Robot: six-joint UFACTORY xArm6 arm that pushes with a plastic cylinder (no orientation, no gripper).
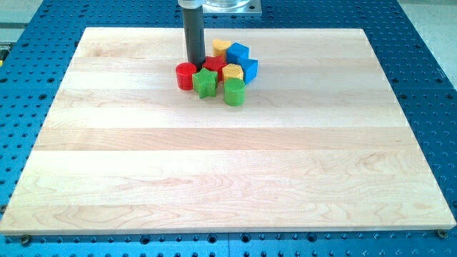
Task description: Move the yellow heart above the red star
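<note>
The blocks sit in a tight cluster near the view's top centre of the wooden board [228,164]. The yellow heart [221,48] is at the cluster's top, touching a blue block [237,53]. The red star [215,66] lies just below the heart, mostly hidden between its neighbours. My tip [195,64] stands at the cluster's left side. It is just behind the red cylinder [186,76], left of the red star and lower left of the yellow heart. Whether the tip touches a block cannot be told.
A green star [205,83] sits below the red star. A second yellow block [233,72] and a second blue block [250,68] are on the right. A green block [234,92] is at the cluster's bottom.
</note>
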